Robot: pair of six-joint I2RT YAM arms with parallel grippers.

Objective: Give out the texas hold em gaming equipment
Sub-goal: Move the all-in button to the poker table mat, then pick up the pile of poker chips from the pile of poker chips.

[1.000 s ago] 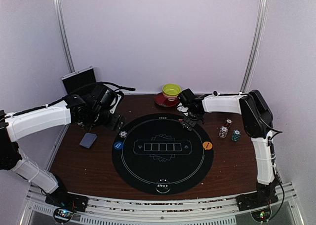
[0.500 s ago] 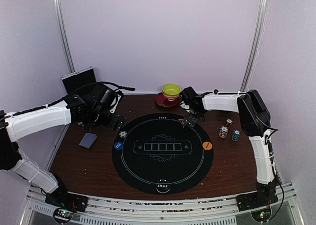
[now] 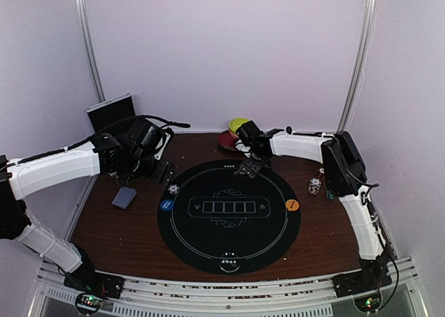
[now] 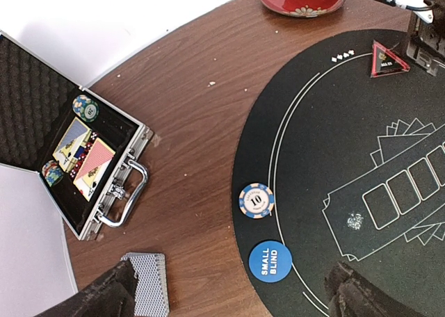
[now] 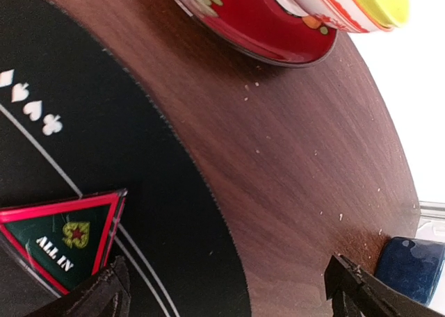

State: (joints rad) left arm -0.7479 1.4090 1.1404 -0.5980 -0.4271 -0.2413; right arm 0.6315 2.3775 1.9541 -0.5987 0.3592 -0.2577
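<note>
Where right hand gapes, triangle marker alongside

- The ALL IN marker is being cropped beside a finger of the right claw.
- The card deck is being cropped beside a finger of the left claw.

2 arms extended forward; left pincer, right pincer wide open

Right end effector has travelled left: earlier right of the yellow-green bowl, now directly in front of it, partly hiding its rim.
</note>
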